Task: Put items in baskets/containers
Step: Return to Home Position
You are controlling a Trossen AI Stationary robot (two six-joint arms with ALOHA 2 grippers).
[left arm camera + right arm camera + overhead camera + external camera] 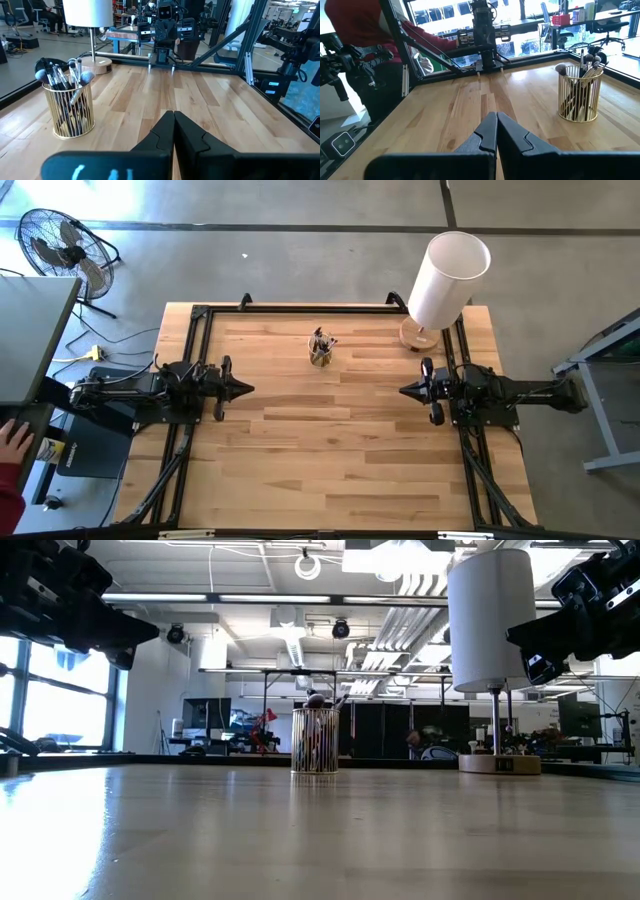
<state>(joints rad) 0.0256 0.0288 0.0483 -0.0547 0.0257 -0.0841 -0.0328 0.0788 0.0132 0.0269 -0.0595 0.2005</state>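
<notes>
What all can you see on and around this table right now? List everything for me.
makeup brushes: several, mostly dark handles, standing bristles-up in the holder
wire brush holder: one, gold, toward the table's far edge, near the middle
cylinder on a stand: one, white, on a round wooden base at the table's far right corner
table: one, light wood planks with a black frame
floor fan: one, black, on the floor off the far left corner
person's hand: one, with a red sleeve, left of the table
left gripper: one, dark, shut, over the table's left side
right gripper: one, dark, shut, over the table's right side
</notes>
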